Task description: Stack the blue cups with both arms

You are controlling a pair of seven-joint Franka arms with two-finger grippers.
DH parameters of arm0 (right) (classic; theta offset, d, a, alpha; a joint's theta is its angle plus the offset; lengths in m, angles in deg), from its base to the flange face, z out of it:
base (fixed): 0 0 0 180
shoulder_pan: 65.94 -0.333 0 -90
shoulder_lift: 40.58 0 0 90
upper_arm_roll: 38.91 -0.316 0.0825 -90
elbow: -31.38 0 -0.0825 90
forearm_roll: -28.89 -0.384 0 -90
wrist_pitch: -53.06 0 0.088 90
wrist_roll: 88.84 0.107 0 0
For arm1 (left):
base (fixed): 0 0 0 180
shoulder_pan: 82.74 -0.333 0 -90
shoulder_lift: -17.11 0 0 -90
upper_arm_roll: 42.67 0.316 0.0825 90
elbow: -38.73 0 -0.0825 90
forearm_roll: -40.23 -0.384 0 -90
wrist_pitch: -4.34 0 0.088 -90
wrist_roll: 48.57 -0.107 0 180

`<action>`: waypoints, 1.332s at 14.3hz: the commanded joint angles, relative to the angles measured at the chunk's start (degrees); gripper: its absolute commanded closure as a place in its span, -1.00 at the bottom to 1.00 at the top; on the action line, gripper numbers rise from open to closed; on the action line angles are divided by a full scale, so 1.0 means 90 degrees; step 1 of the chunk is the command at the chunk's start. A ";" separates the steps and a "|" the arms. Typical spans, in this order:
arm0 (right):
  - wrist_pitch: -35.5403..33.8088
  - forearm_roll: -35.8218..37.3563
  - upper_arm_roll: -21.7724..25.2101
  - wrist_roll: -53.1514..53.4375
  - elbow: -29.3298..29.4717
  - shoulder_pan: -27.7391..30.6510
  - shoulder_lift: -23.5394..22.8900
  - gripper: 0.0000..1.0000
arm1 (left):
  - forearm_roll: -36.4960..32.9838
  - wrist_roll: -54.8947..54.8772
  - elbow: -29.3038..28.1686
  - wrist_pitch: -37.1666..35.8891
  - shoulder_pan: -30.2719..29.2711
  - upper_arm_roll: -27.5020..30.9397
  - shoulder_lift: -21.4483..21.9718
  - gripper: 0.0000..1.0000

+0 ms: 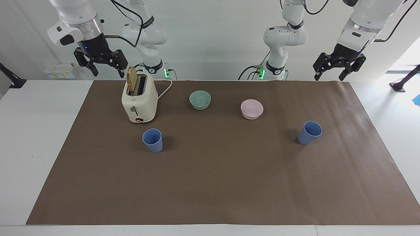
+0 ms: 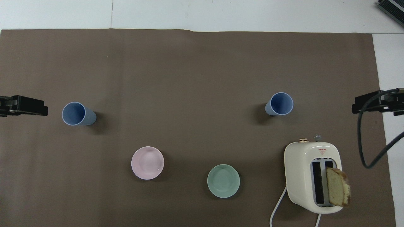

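Left gripper [image 1: 339, 71]: raised in the air over the left arm's end of the brown mat, about midway between its near and far edges; fingers spread apart, holding nothing.
Left arm [image 1: 361, 26]: white, hangs above the table edge, waiting.
Blue cup, left arm's end [image 2: 77, 114]: upright on the mat, mouth up, empty; well apart from the other cup; farther from the robots than the pink bowl. Gripper clear of it.
Pink bowl [image 2: 147, 162]: upright on the mat, empty; beside the mint-green bowl, toward the left arm's end.
Mint-green bowl [image 2: 223, 181]: upright on the mat, empty; slightly nearer to the robots than the pink bowl; between the pink bowl and the toaster.
Blue cup, right arm's end [image 2: 279, 104]: upright on the mat, mouth up, empty; near the toaster and farther from the robots than it, not touching.
Toaster [image 2: 301, 176]: cream, two slots, lever side turned away from the robots; white cord runs from its robot-facing side.
Bread slice [image 2: 338, 186]: stands tilted in the slot toward the right arm's end, sticking well out of it.
Right gripper [image 1: 105, 67]: raised high over the right arm's end of the mat, farther from the robots than the toaster, not touching; fingers spread apart, holding nothing.
Right arm [image 1: 77, 23]: white, waiting.
Mat [image 1: 210, 183]: brown, covers most of the white table [image 1: 36, 131].
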 commanded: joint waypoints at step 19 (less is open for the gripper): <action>0.0086 -0.0125 -0.0044 -0.0183 -0.0168 0.0125 0.0134 -1.00 | 0.0044 -0.0155 -0.1397 0.1083 -0.0256 0.0081 0.0114 -1.00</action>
